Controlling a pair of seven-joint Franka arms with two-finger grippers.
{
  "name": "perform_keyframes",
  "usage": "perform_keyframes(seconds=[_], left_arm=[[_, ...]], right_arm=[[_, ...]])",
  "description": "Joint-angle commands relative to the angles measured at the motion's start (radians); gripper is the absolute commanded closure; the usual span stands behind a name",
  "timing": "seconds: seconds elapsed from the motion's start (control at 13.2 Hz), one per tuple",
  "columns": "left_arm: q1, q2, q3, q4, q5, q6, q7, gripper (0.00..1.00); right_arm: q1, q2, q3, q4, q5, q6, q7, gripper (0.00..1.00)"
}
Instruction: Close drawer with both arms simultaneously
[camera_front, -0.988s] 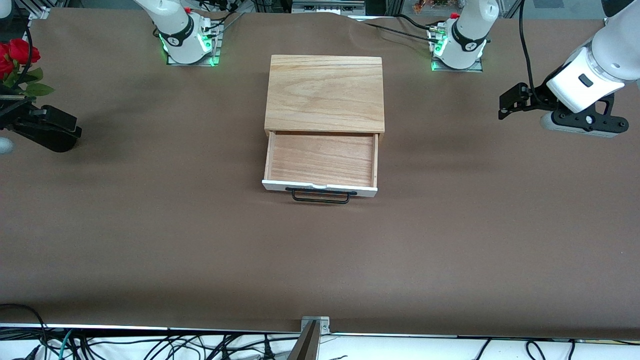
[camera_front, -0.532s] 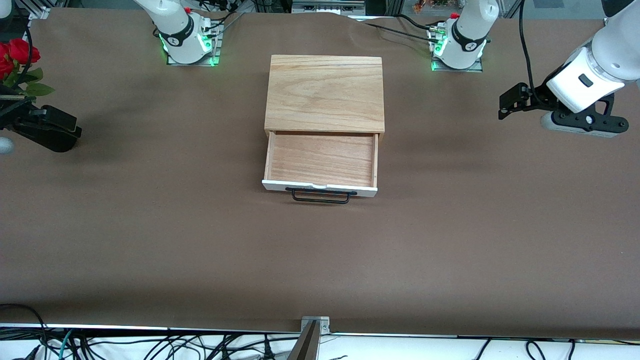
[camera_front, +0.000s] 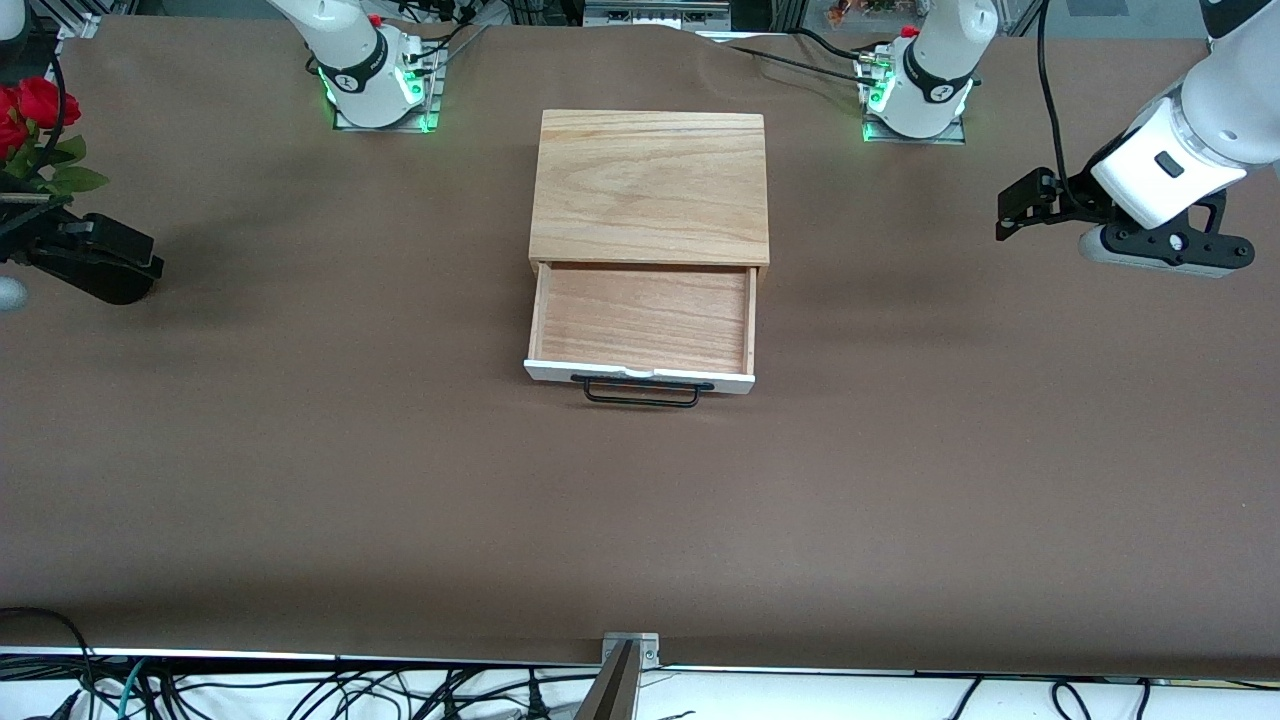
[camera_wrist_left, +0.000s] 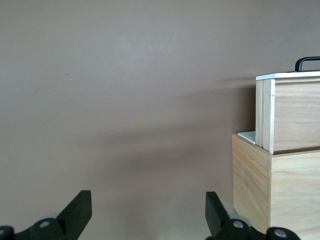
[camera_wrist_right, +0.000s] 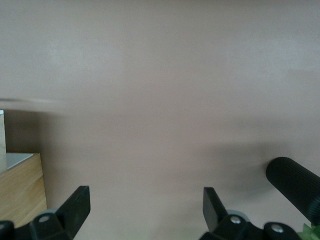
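Observation:
The light-wood box (camera_front: 650, 185) stands mid-table between the arm bases. Its drawer (camera_front: 645, 318) is pulled out toward the front camera and is empty, with a white front panel (camera_front: 640, 373) and a black wire handle (camera_front: 640, 392). My left gripper (camera_front: 1002, 215) hangs open and empty over bare table at the left arm's end, well away from the box. In the left wrist view it (camera_wrist_left: 147, 210) has the drawer (camera_wrist_left: 292, 112) and box (camera_wrist_left: 277, 190) at the picture's edge. My right gripper (camera_front: 150, 265) is open and empty at the right arm's end (camera_wrist_right: 145, 205); a box corner (camera_wrist_right: 17, 192) shows there.
Red artificial roses (camera_front: 35, 105) stand at the right arm's end, close to the right gripper. A black ribbed cylinder (camera_wrist_right: 292, 182) and a green leaf (camera_wrist_right: 310, 232) show beside that gripper. The brown table (camera_front: 640, 520) is bare around the box. Cables hang along the table's near edge.
Almost nothing. The left hand has shifted very slightly. The drawer is pulled out as far as before and the right gripper stays put.

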Motion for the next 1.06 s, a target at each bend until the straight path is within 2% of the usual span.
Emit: perform_keyframes(seconds=[0.0, 0.23, 0.38, 0.53, 0.61, 0.76, 0.99], left_arm=[[-0.002, 0.018, -0.004, 0.020, 0.009, -0.003, -0.006, 0.00], [-0.028, 0.087, -0.007, 0.024, 0.006, -0.001, 0.001, 0.00], [-0.037, 0.095, -0.007, 0.045, 0.005, -0.001, -0.009, 0.00], [-0.030, 0.097, -0.005, 0.048, -0.017, 0.000, 0.000, 0.00], [-0.028, 0.133, -0.004, 0.048, -0.046, 0.000, 0.004, 0.00], [-0.040, 0.228, -0.005, 0.085, -0.050, -0.004, 0.001, 0.00], [-0.059, 0.241, -0.012, 0.097, -0.057, -0.004, 0.004, 0.00]], right_arm=[[0.001, 0.051, 0.002, 0.034, 0.000, 0.014, 0.020, 0.00], [0.010, 0.072, 0.003, 0.034, 0.018, 0.089, 0.024, 0.00], [0.033, 0.105, 0.003, 0.034, 0.041, 0.132, 0.028, 0.00], [0.050, 0.150, 0.003, 0.032, 0.115, 0.205, 0.028, 0.00], [0.059, 0.181, 0.005, 0.034, 0.156, 0.233, 0.028, 0.00], [0.110, 0.227, 0.005, 0.034, 0.196, 0.310, 0.030, 0.00], [0.197, 0.281, 0.005, 0.034, 0.213, 0.416, 0.030, 0.00]])
